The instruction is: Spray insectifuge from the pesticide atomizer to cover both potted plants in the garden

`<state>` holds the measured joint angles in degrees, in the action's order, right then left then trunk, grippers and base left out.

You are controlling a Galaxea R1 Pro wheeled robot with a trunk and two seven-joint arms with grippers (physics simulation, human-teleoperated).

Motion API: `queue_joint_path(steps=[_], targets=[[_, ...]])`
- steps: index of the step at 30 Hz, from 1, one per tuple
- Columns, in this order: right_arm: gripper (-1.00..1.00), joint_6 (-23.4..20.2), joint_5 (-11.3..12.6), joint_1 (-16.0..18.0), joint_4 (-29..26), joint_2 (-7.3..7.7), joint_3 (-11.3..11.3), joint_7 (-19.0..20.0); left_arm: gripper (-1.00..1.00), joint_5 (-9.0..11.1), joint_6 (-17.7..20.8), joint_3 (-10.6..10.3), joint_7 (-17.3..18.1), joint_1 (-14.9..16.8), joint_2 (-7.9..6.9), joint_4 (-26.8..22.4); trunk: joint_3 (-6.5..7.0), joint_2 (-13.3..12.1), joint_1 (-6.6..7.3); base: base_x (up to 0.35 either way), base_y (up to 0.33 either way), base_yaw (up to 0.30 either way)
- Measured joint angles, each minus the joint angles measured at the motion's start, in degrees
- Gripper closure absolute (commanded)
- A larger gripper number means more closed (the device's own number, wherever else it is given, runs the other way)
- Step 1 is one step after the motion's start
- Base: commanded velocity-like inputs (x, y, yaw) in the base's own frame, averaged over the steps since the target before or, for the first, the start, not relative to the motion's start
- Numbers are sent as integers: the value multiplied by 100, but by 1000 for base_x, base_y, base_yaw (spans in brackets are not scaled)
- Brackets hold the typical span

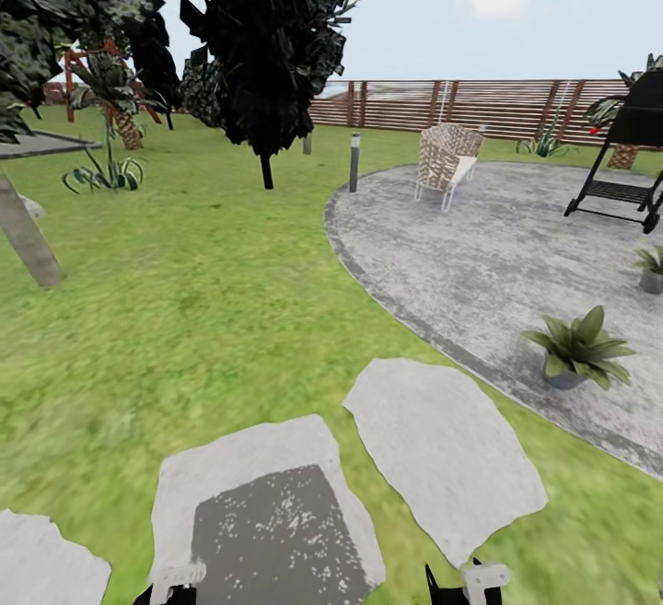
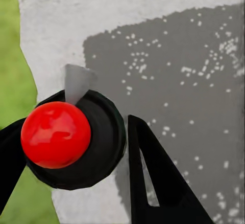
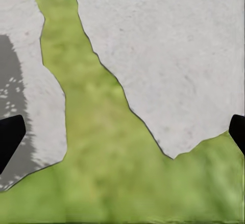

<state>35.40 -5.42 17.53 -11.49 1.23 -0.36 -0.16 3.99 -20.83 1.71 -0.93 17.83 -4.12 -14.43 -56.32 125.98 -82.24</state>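
Two potted plants stand on the round paved patio (image 1: 497,255) to my right. The nearer one (image 1: 580,349) is close to the patio's edge and the farther one (image 1: 651,266) is cut off by the frame's right side. In the left wrist view my left gripper (image 2: 71,150) is shut on the pesticide atomizer (image 2: 104,147). I see it end-on as a dark round base with a red ball and a small grey cone, held over a stepping stone (image 2: 127,29). My right gripper (image 3: 122,137) is open with nothing between its fingers, above grass and stone.
Grey stepping stones (image 1: 442,448) cross the lawn just ahead of me toward the patio. A wicker chair (image 1: 448,158), a short lamp post (image 1: 354,161) and a black grill (image 1: 626,163) stand around the patio. Beyond them are a dark tree (image 1: 267,52) and a slatted fence (image 1: 479,106).
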Motion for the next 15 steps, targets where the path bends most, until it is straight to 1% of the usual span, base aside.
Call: queue_joint_path(steps=[15], targets=[[-100, -1, 0, 0, 0, 0, 0, 0, 100, 0, 0, -5, 0, 0, 0, 0, 47, 0, 0, 0, 0, -300]])
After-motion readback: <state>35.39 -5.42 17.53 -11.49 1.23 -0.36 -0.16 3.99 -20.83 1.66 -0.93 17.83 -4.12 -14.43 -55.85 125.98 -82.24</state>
